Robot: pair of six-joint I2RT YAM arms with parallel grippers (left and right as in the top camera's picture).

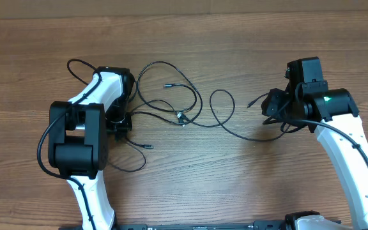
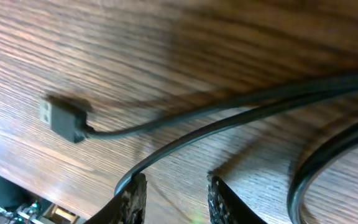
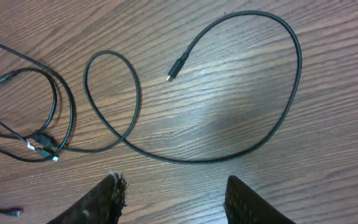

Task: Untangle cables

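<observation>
Several thin black cables (image 1: 171,105) lie in loose loops across the middle of the wooden table, crossing in a small knot (image 1: 181,117). My left gripper (image 1: 121,122) sits low at their left end. In the left wrist view it is open (image 2: 174,179), bare wood between its fingers; one cable (image 2: 229,121) runs past the tip of the left finger, and a USB plug (image 2: 64,118) lies beyond. My right gripper (image 1: 268,105) hovers at the right end, open (image 3: 173,179) and empty. Ahead of it lie a big loop (image 3: 291,81), its small plug (image 3: 174,70) and the knot (image 3: 42,147).
A thicker black cord (image 1: 41,150) arcs from the left arm's base, and another (image 1: 347,131) runs along the right arm. A loose plug end (image 1: 149,146) lies near the left arm. A dark rail (image 1: 203,225) borders the table's near edge.
</observation>
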